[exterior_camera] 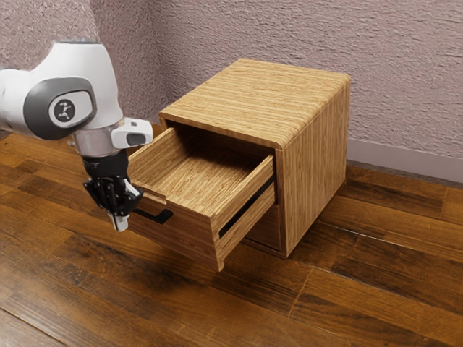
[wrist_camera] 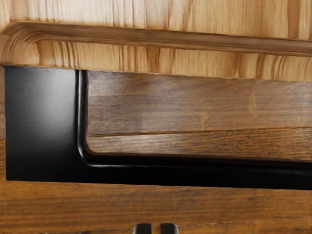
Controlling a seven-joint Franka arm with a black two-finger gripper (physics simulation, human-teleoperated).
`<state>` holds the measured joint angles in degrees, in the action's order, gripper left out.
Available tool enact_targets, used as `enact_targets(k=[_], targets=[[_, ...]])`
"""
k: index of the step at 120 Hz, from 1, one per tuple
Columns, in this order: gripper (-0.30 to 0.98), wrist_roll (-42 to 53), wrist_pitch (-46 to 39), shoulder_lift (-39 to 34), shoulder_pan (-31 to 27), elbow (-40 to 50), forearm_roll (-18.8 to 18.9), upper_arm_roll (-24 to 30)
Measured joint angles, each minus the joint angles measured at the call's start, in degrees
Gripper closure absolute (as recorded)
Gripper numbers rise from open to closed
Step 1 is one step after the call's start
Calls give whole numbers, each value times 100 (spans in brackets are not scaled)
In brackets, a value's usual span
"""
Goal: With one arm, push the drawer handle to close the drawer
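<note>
One drawer (exterior_camera: 189, 233) is seen standing well out of one cabinet (exterior_camera: 316, 166), its open inside visible in the exterior view; one black handle (exterior_camera: 166, 216) is fixed to the drawer's front. One end effector (exterior_camera: 119, 223) is held in front of the drawer, near the handle; whether they touch cannot be told. In the wrist view, the handle's bent corner is revealed, with floor (wrist_camera: 195, 109) seen between its bar and the drawer's edge. Two fingertips (wrist_camera: 142, 228) are seen there, separated by a slim gap, so the end effector is all but clenched.
</note>
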<state>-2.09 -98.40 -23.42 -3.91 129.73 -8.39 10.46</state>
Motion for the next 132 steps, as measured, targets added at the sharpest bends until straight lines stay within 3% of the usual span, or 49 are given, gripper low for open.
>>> enact_targets(k=[38, 132], targets=[[78, -254, -109, -144, 214, 83, -32, 120], [79, -490, -253, 873, 203, -919, 3, 216]])
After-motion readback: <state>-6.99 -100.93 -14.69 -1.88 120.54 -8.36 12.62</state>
